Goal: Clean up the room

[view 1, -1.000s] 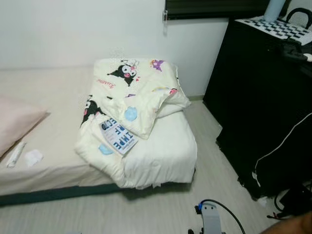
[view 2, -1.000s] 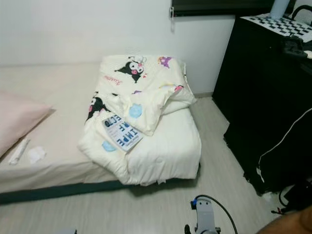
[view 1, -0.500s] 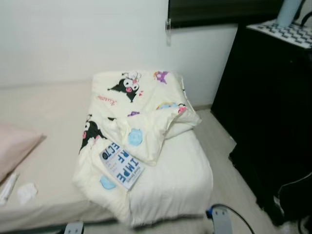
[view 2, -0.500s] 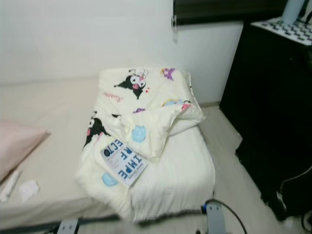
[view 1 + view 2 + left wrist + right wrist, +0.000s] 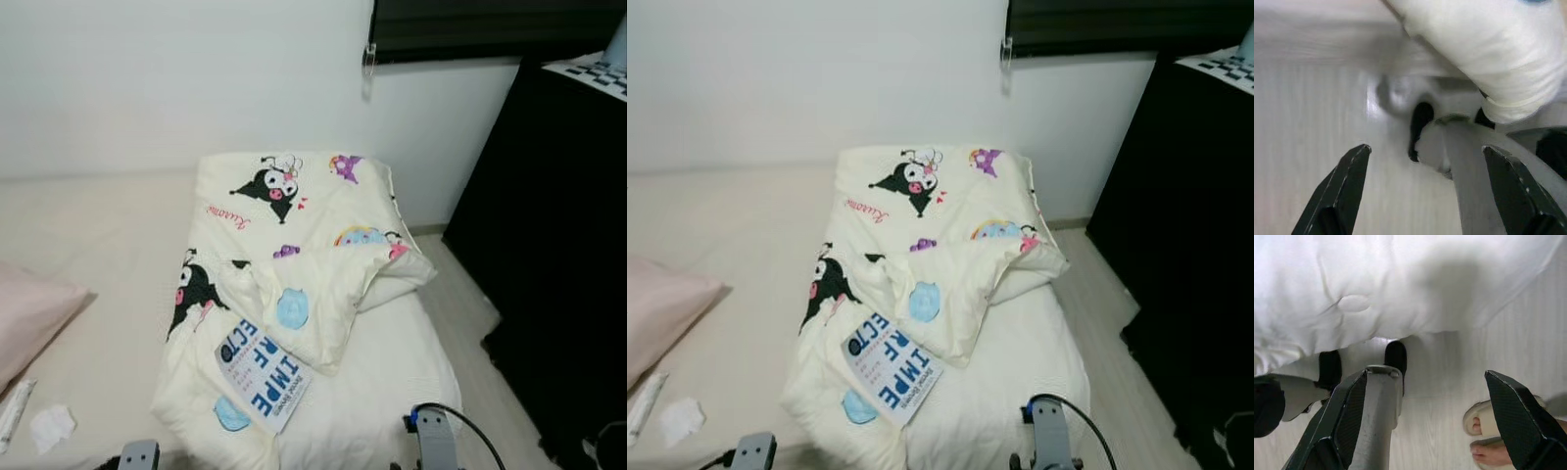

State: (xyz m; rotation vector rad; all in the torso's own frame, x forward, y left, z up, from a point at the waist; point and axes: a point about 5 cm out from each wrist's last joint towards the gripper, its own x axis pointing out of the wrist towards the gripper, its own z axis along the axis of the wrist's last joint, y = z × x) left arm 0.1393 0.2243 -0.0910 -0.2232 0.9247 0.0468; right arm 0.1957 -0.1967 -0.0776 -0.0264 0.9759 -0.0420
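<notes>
A blue-lettered white booklet point(image 5: 261, 374) lies on the cream cartoon-print quilt point(image 5: 294, 294) heaped on the low bed point(image 5: 98, 255) — left gripper point(image 5: 1425, 161) and right gripper point(image 5: 1425, 396) hang low, jaws spread, over pale floor point(image 5: 1449, 382).

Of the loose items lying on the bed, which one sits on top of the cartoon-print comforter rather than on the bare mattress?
The booklet with big blue letters, lying on the comforter. The crumpled tissue and the small tube lie on the bare mattress beside the pink pillow.

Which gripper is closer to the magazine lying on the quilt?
Hard to call. The magazine lies between the arms: left arm below to its left, right arm below to its right, both hanging at about bed height.
</notes>
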